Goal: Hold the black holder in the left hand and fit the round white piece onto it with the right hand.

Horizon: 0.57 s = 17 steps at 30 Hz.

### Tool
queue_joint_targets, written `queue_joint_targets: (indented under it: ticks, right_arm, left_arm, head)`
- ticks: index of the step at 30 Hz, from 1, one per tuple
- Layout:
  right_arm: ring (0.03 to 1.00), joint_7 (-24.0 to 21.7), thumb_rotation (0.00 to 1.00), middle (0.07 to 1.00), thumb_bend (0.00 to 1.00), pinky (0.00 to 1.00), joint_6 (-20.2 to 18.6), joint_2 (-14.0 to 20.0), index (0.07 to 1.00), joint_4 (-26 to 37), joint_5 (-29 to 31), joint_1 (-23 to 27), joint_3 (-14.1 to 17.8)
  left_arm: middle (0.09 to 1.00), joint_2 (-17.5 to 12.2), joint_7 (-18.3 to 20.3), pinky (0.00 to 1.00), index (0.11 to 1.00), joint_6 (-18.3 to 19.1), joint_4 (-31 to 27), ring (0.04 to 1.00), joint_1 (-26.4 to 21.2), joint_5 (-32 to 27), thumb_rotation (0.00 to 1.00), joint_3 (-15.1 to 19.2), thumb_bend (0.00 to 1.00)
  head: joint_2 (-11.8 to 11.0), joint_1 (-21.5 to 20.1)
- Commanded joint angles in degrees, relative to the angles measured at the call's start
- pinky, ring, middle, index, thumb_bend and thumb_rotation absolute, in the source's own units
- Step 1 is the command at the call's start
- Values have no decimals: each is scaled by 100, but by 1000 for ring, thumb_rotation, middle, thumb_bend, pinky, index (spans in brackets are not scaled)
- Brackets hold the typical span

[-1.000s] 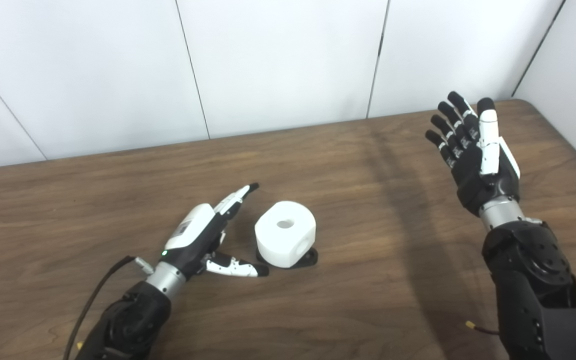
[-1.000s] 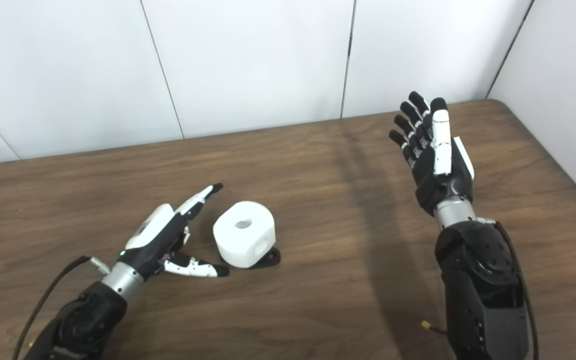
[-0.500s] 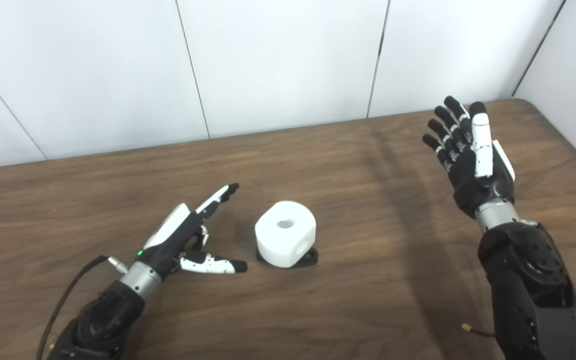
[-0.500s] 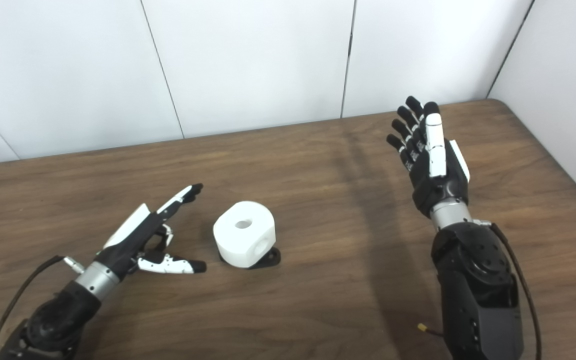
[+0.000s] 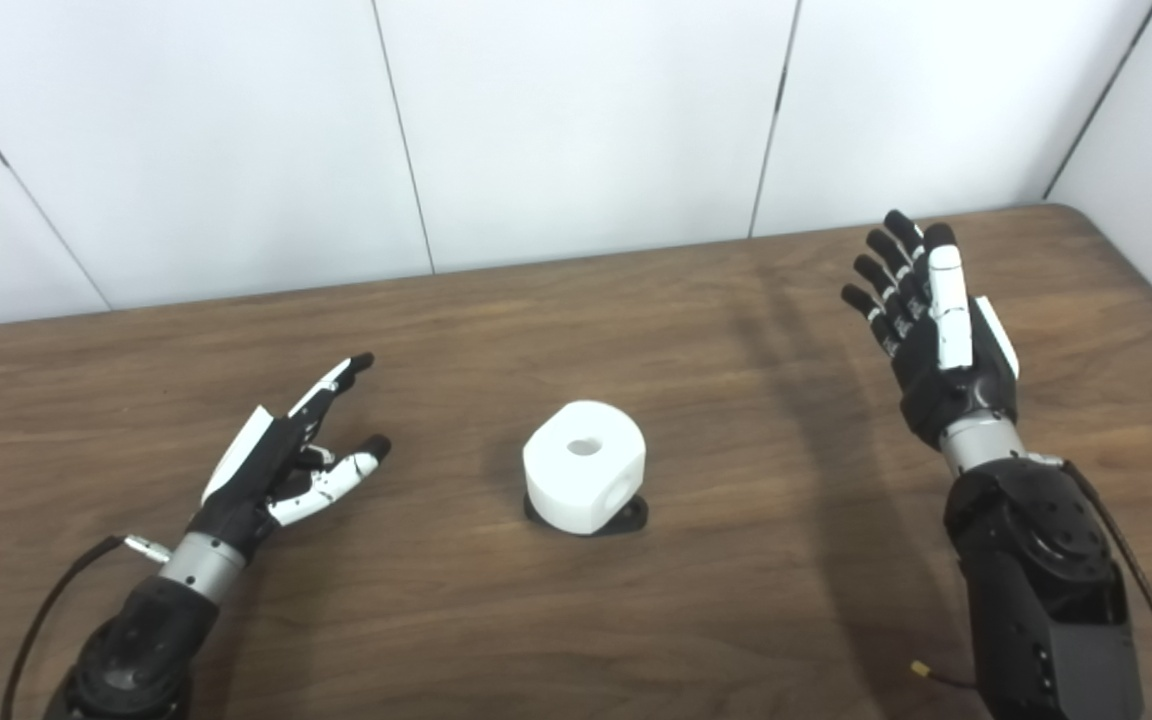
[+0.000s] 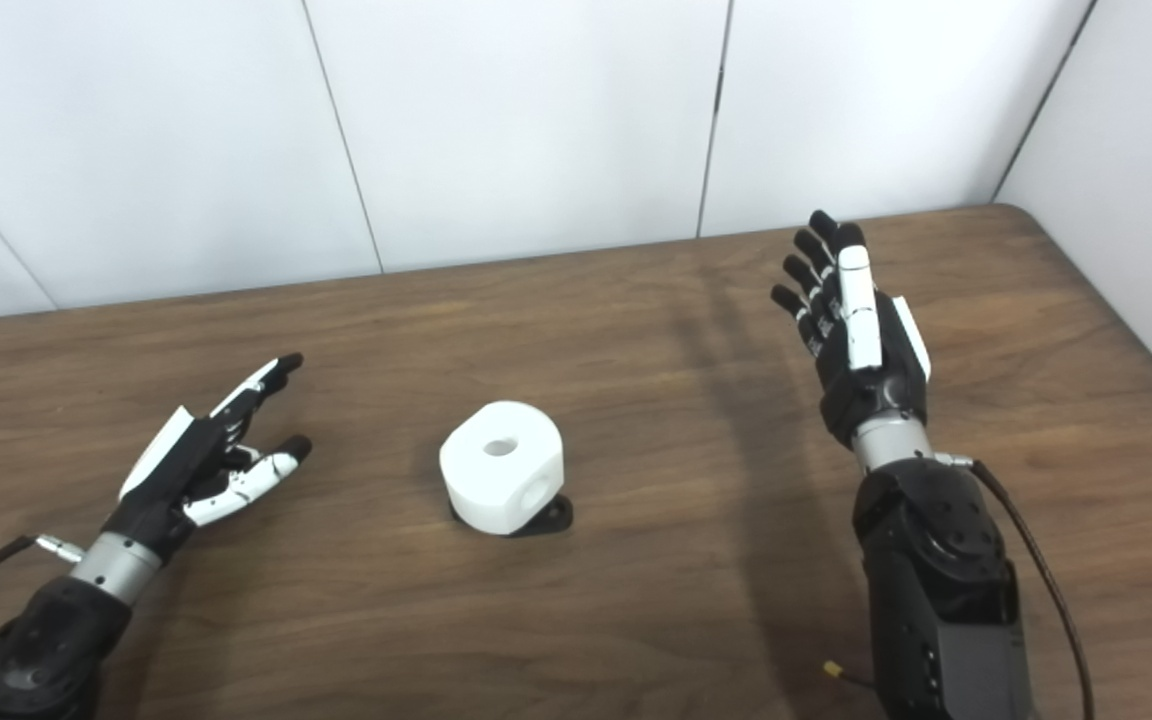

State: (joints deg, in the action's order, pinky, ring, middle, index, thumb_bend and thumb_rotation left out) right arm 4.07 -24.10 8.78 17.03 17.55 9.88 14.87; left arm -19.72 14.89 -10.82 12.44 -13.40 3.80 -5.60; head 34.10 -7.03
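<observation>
Along the bottom edge of the frame both dark forearms rise onto the brown wooden surface [image 5: 696,620], one at the lower left and one at the lower right. At the lower left the left hand [image 5: 271,475] lies low over the wood, its fingers [image 5: 331,378] spread apart and pointing toward the upper right, holding nothing. It sits well apart from the parts in the middle. A thin cable [image 5: 41,625] trails from its wrist toward the bottom edge.

Near the centre of the frame the round white piece [image 5: 584,466] sits on top of the black holder [image 5: 630,517], of which only a dark rim shows beneath it at the front and right. The white piece has a round hole in its top face and what looks like a second opening in its side, though that part is too small to be sure.

Farther up on the right, the right hand [image 5: 936,325] is held upright above the surface, palm turned leftward, fingers extended and slightly fanned, empty. Behind the surface stands a white panelled wall [image 5: 576,120].
</observation>
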Motion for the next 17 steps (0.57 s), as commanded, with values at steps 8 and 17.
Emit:
queue_joint_targets:
  ticks: [8, 17]
  right_arm:
    - [946, -124, 901, 949, 276, 905, 292, 87, 940, 59, 95, 47, 129]
    - [953, -344, 950, 961, 260, 925, 490, 162, 957, -177, 306, -37, 324]
  left_arm:
    - [991, 420, -190, 966, 982, 417, 54, 974, 3, -441, 699, 377, 415]
    - [994, 786, -471, 949, 984, 481, 213, 979, 43, -716, 920, 709, 452]
  head:
    - [-13, 625]
    - [-138, 940]
